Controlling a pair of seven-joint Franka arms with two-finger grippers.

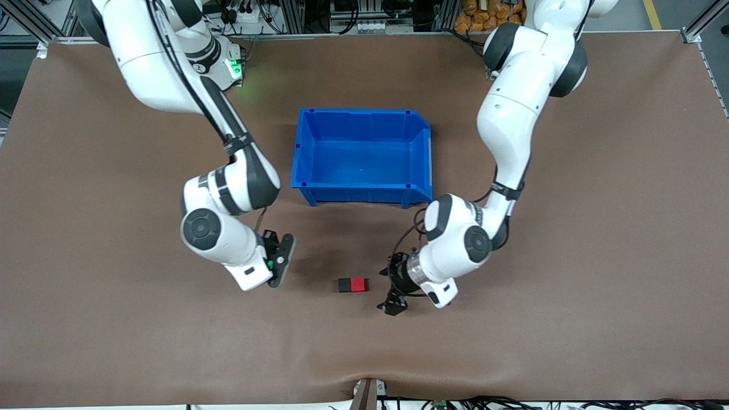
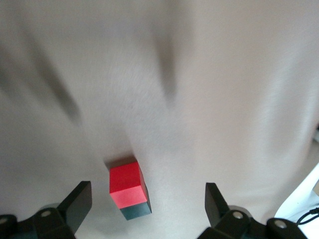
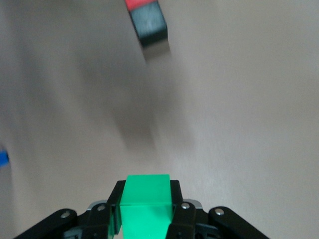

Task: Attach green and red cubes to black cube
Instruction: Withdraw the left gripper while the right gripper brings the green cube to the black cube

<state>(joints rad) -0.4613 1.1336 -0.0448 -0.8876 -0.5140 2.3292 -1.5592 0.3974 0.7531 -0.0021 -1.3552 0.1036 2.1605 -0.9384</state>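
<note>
Cubes: three; red cube (image 1: 357, 284) touches black cube (image 1: 344, 285) mid-bench, open bench all around.
Right tool (image 1: 277, 263): pinching green cube (image 3: 146, 206).
Left tool (image 1: 393, 290): spread, beside the pair.
Bin (image 1: 304, 164): one, blue.

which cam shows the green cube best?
Right wrist view: the green cube fills the foreground, clamped between the right gripper fingers. The front view shows only a green speck at that gripper; the left wrist view shows none of it.
</note>
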